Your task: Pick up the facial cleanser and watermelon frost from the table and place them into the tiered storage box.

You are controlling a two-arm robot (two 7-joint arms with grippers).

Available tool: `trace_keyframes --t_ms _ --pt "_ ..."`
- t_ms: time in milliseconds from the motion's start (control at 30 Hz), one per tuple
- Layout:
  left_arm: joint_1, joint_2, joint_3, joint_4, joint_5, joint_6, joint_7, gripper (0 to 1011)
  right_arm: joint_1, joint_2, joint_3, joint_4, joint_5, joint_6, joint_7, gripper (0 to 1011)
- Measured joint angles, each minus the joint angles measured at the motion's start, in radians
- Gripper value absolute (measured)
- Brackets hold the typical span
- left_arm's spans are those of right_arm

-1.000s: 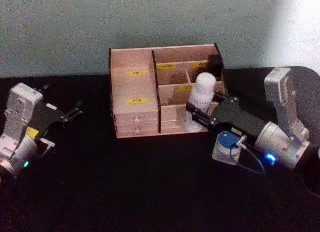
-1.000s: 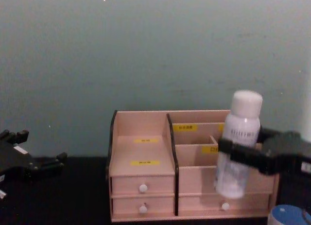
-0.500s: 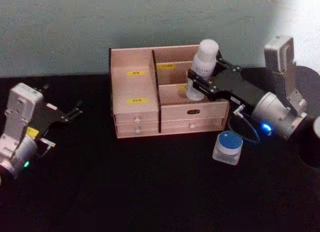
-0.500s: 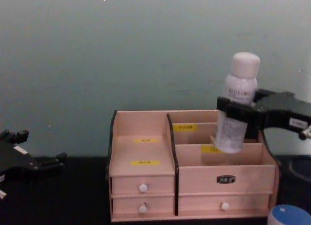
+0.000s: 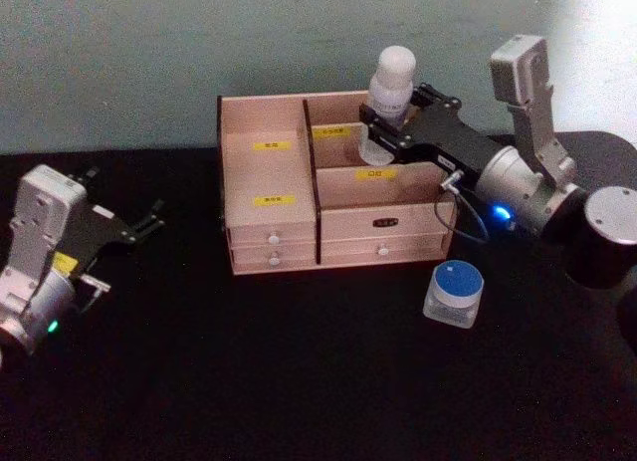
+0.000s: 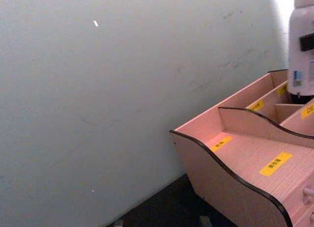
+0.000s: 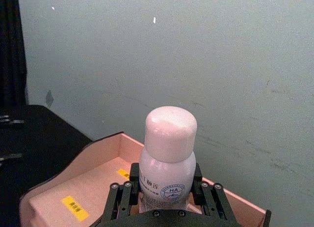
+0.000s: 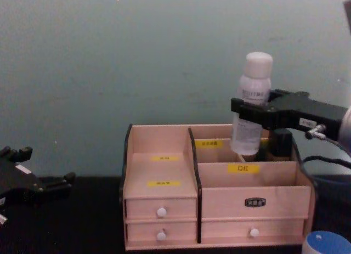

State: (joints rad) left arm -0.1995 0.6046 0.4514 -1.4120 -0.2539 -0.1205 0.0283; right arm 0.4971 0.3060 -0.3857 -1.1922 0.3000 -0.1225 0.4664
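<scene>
Head view: the right gripper (image 5: 384,123) is clamping the facial cleanser (image 5: 391,81) around its body just under the shoulder, one black finger on each side, the cap standing clear above them. The bottle is hanging upright over the rear right compartments of the tiered storage box (image 5: 267,187), its base still above the dividers. The watermelon frost (image 5: 453,293) is sitting on the black table (image 5: 299,381) in front of the box's right corner, apart from both grippers. The left gripper (image 5: 127,214) is resting well to the left, fingers spread and holding nothing. Left wrist view: the box's curved side wall (image 6: 230,173) is showing near, with the bottle (image 6: 301,55) beyond it and a black finger crossing its body. Right wrist view: the fingers (image 7: 122,197) are pressing both flanks of the bottle (image 7: 169,158), with the box's stepped left section (image 7: 64,188) lying below. Chest view: the bottle's base (image 8: 244,147) is showing just above the yellow-labelled divider, a dark object (image 8: 281,143) is standing in the compartment just beside it, and the jar's blue lid (image 8: 328,244) is showing at the lower right corner.
</scene>
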Motion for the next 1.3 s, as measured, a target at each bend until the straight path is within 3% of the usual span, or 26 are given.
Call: trace_keyframes --t_ms 400,1300 --pt "0.0 0.0 0.0 0.0 0.0 0.0 0.0 1001 0.11 -0.068 -0.013 0.192 -0.04 -0.04 0.011 601" --pt "0.0 0.0 0.0 0.0 0.0 0.0 0.0 1001 0.161 -0.119 -0.011 0.29 -0.059 -0.059 0.034 600"
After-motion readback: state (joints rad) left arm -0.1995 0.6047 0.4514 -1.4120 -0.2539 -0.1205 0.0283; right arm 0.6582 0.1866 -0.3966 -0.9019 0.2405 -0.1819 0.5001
